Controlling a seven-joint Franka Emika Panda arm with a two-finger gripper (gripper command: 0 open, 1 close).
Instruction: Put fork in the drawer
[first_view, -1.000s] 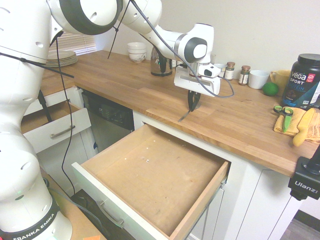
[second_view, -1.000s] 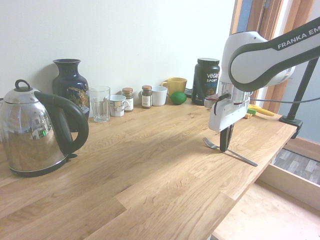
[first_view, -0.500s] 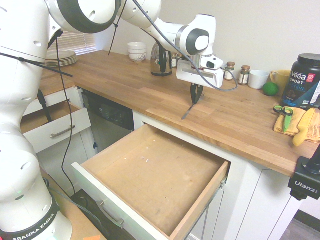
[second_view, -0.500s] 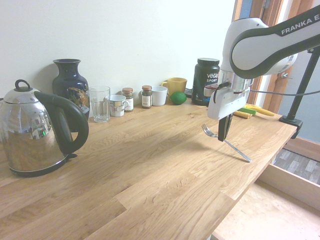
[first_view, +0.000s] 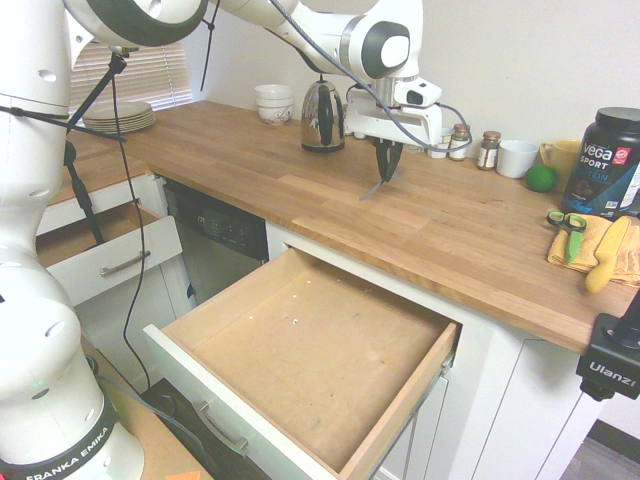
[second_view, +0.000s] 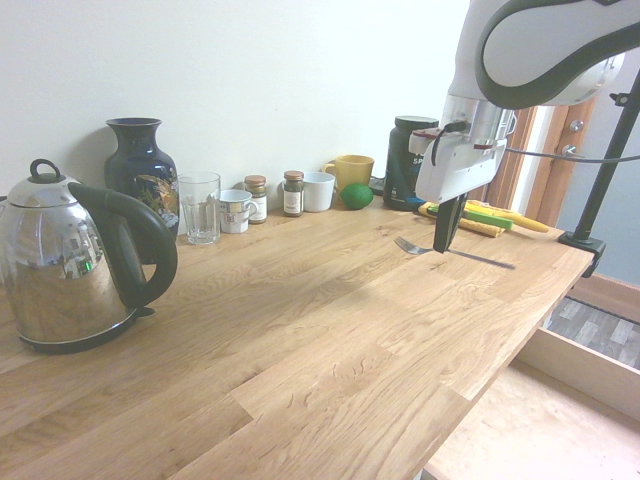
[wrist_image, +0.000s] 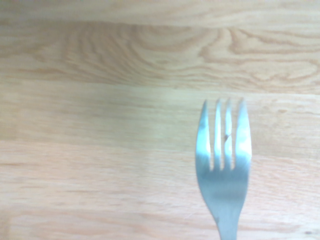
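My gripper (first_view: 385, 172) hangs above the wooden counter, shut on the fork (first_view: 371, 189), a slim grey metal one. In the second exterior view the fork (second_view: 481, 260) lies nearly level in the gripper (second_view: 443, 246), clear of the countertop, with its tines toward the kettle side. The wrist view shows the fork (wrist_image: 223, 167) tines over bare wood grain. The drawer (first_view: 300, 355) stands pulled wide open below the counter's front edge, its light brown bottom bare; a corner of the drawer (second_view: 545, 420) also shows in the second exterior view.
A steel kettle (second_view: 70, 265), dark vase (second_view: 142, 170), glass (second_view: 200, 207), spice jars and mugs line the wall. A black tub (first_view: 606, 160), lime (first_view: 541, 178) and green-handled scissors (first_view: 566, 224) on a yellow cloth sit at the right. A smaller drawer (first_view: 105, 255) is open at the left.
The gripper has risen with the fork. The fork's handle end has left the wood and the fork now hangs nearly level.
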